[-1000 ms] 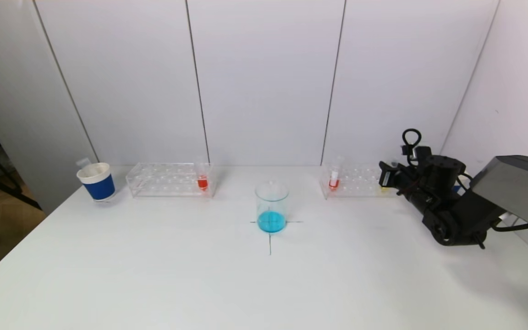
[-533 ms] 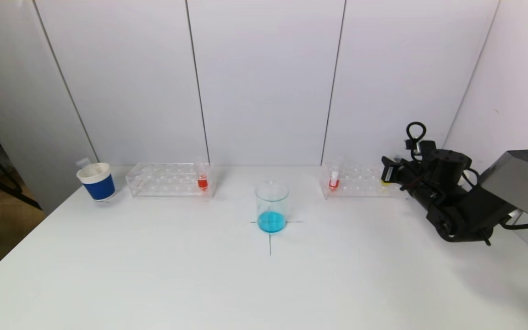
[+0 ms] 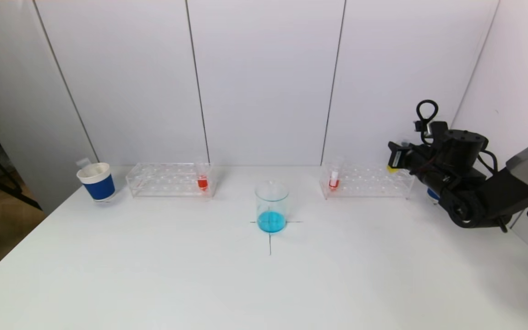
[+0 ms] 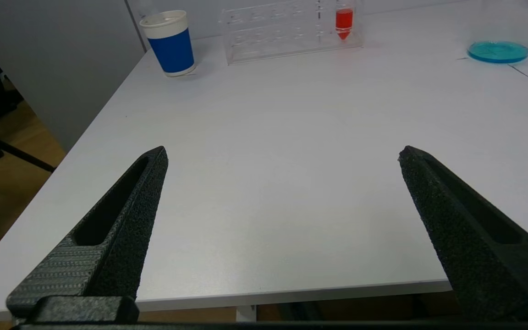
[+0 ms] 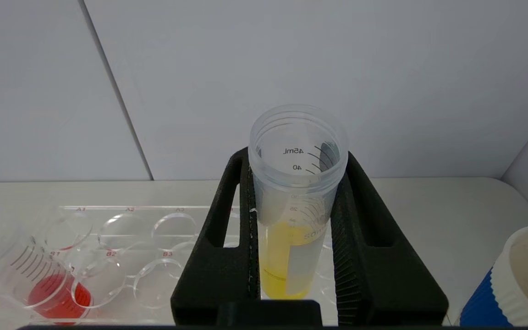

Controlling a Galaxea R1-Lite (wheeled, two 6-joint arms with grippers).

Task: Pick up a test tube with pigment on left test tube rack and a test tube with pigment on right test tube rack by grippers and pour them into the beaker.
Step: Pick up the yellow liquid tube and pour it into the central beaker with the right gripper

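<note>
Right gripper [image 5: 291, 256], fingers pinching the yellow-pigment tube [image 5: 291, 220] upright so nothing spills, holds it above the right rack [image 3: 367, 181], well apart from the beaker [image 3: 272, 206] mid-counter; left gripper [image 4: 282, 183] spread wide, empty.

White table [image 3: 154, 275]: beaker [image 3: 272, 207], two racks [image 3: 170, 179] [image 3: 367, 181], blue cup [image 3: 96, 181].

White-rimmed blue paper cup [image 3: 96, 181] stands upright at left of head view, just left of a clear rack. Second blue ribbed cup with white rim [image 5: 511, 279], lower right corner of right wrist view. Thin black cross mark [image 3: 270, 238] on white tabletop [image 3: 154, 275], centre frame; pale panelled wall [image 3: 264, 78] behind.
</note>
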